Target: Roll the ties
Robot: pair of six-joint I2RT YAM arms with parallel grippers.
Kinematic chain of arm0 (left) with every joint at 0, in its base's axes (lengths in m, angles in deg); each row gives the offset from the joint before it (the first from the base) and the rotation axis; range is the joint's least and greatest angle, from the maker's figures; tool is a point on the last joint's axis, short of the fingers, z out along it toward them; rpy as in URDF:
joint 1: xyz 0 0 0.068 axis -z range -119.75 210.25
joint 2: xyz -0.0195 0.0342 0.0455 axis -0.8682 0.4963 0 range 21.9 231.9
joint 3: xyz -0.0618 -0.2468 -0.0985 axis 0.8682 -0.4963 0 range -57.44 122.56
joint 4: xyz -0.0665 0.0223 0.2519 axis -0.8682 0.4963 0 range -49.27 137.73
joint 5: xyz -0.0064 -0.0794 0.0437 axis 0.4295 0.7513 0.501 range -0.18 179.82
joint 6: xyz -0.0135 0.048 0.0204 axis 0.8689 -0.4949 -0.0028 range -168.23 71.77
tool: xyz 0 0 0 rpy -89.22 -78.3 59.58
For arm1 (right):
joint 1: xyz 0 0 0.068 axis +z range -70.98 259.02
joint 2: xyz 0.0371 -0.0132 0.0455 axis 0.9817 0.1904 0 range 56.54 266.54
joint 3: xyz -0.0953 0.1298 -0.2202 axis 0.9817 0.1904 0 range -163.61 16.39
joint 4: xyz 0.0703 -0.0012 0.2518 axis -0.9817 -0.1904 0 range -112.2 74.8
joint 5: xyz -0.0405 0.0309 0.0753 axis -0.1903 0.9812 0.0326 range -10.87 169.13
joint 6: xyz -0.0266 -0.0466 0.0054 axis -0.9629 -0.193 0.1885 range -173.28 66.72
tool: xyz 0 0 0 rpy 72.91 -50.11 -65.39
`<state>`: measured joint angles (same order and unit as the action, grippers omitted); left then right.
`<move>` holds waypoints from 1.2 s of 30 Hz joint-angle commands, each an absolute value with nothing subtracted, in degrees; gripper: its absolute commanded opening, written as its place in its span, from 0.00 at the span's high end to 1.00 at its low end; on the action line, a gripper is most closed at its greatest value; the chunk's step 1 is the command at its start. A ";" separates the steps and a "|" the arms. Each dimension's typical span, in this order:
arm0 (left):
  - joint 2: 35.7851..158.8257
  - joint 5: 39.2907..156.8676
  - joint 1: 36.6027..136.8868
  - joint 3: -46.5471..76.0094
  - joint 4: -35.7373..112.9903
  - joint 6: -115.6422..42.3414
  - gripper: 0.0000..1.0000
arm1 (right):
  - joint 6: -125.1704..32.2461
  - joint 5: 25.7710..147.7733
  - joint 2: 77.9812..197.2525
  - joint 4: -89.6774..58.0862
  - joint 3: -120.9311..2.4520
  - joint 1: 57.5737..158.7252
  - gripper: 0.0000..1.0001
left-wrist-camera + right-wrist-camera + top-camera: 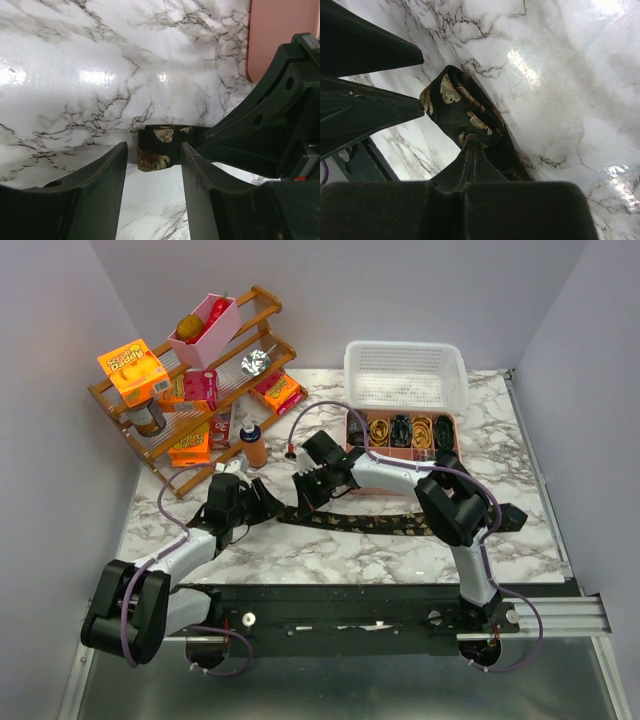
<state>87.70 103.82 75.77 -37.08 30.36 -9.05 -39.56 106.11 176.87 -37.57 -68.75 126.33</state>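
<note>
A long black tie with a gold-brown pattern lies across the middle of the table. Its left end is folded up into a small upright loop. My left gripper is open, and its fingertips sit on either side of the loop, just short of it, without touching. My right gripper reaches in from the right. It is shut, with its tips pinched on the tie's folded fabric. Several rolled ties fill the pink organiser.
A white mesh basket stands behind the pink organiser. At the back left there is a wooden rack with boxes and a pink bin. An orange bottle stands in front of the rack, close to both grippers.
</note>
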 commanded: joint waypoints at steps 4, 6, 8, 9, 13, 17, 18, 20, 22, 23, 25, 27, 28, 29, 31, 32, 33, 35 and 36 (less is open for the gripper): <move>92.12 109.76 75.27 -40.73 20.26 -7.19 0.42 | -39.74 104.09 178.79 -38.49 -67.72 126.75 0.99; 94.13 110.47 75.19 -41.18 17.63 -6.49 0.43 | -39.83 103.74 179.14 -38.75 -67.54 126.83 0.99; 95.63 111.26 75.19 -41.79 15.78 -5.43 0.43 | -40.09 103.56 179.58 -39.02 -67.63 126.75 0.99; 96.77 111.44 75.19 -42.05 14.12 -5.25 0.43 | -40.09 103.56 179.67 -39.11 -67.63 126.75 0.99; 98.89 111.70 75.19 -42.76 10.59 -4.37 0.44 | -40.18 103.83 180.11 -39.28 -67.72 126.75 0.99; 100.56 112.05 75.19 -42.58 8.92 -4.72 0.51 | -40.18 103.74 180.46 -39.28 -67.98 126.75 0.99; 100.82 112.49 75.19 -42.58 8.30 -4.81 0.53 | -40.18 103.57 180.55 -39.28 -68.07 126.75 0.99; 100.65 112.58 75.19 -42.50 8.30 -5.07 0.63 | -40.27 103.56 180.72 -39.28 -68.50 126.75 0.99; 99.77 112.14 75.19 -41.89 9.35 -5.69 0.76 | -40.18 103.48 180.99 -39.37 -68.77 126.75 0.99; 99.34 112.06 75.19 -41.53 9.88 -6.04 0.81 | -40.18 103.48 181.08 -39.46 -69.29 126.75 0.99; 97.58 110.92 75.19 -39.96 13.12 -7.53 0.94 | -40.09 103.56 181.51 -39.46 -69.91 126.75 0.99; 95.83 110.21 75.27 -38.81 16.97 -8.76 1.00 | -40.09 103.83 181.78 -39.55 -70.70 126.83 0.99; 95.12 109.69 75.27 -37.67 18.22 -9.90 1.00 | -40.09 103.92 182.04 -39.55 -71.05 126.75 0.99; 94.59 109.59 75.27 -37.14 19.36 -10.61 1.00 | -40.09 104.00 182.30 -39.63 -71.40 126.75 0.99; 93.44 109.68 75.27 -35.48 22.79 -11.66 1.00 | -40.09 104.27 183.18 -39.63 -72.37 126.75 0.99; 93.09 110.03 75.36 -34.94 23.76 -12.54 1.00 | -40.01 104.35 183.45 -39.72 -72.81 126.75 0.99; 92.66 109.95 75.36 -34.42 25.86 -12.98 1.00 | -39.92 104.70 183.71 -39.63 -73.25 126.75 0.99; 92.04 109.77 75.54 -33.36 27.45 -13.95 1.00 | -39.57 104.97 184.85 -39.72 -75.09 126.75 0.99; 91.17 109.25 75.63 -33.01 29.46 -14.47 1.00 | -39.39 105.32 185.38 -39.72 -75.71 126.75 0.99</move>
<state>94.02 110.86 75.47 -35.74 22.75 -10.76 -39.47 105.74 181.48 -37.85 -73.21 126.33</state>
